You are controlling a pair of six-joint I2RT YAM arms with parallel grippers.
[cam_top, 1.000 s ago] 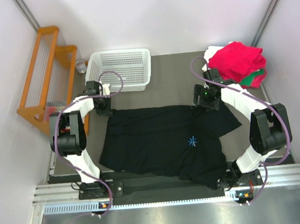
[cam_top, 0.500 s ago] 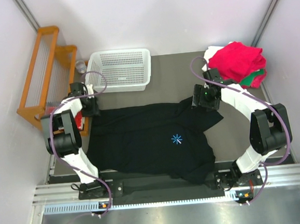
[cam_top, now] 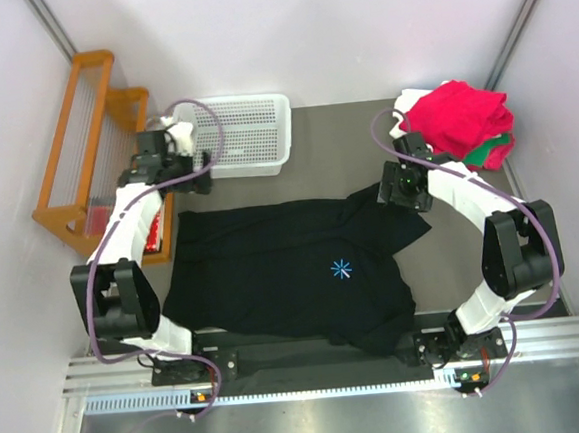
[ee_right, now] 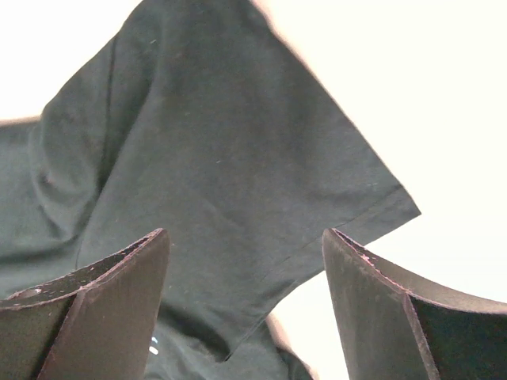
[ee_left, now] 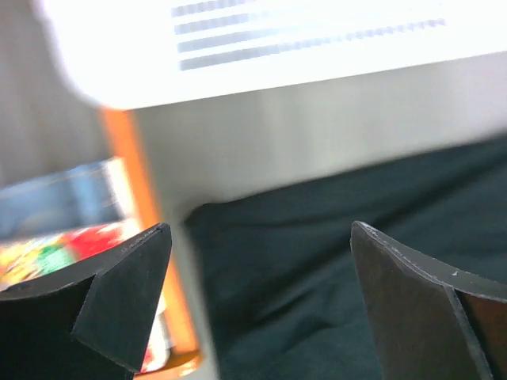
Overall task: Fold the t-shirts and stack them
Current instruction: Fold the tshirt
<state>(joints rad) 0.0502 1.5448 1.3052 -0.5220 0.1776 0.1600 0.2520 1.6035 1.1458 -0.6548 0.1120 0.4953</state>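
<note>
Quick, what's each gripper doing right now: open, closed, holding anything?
Left gripper: open, holding nothing.
Right gripper: open, holding nothing, above the black t-shirt.

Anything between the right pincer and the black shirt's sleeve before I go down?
Nothing visible. The right pincer hangs open over the sleeve of the black shirt, only bare cloth between its fingers. The red shirt lies well aside.

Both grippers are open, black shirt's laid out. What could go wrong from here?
1. The black t-shirt has its near hem over the front edge of the table; a pull may snag it.
2. The sleeve under the right gripper lies rumpled, so folds may skew.
3. The left gripper hovers by the white basket and could knock it.
</note>
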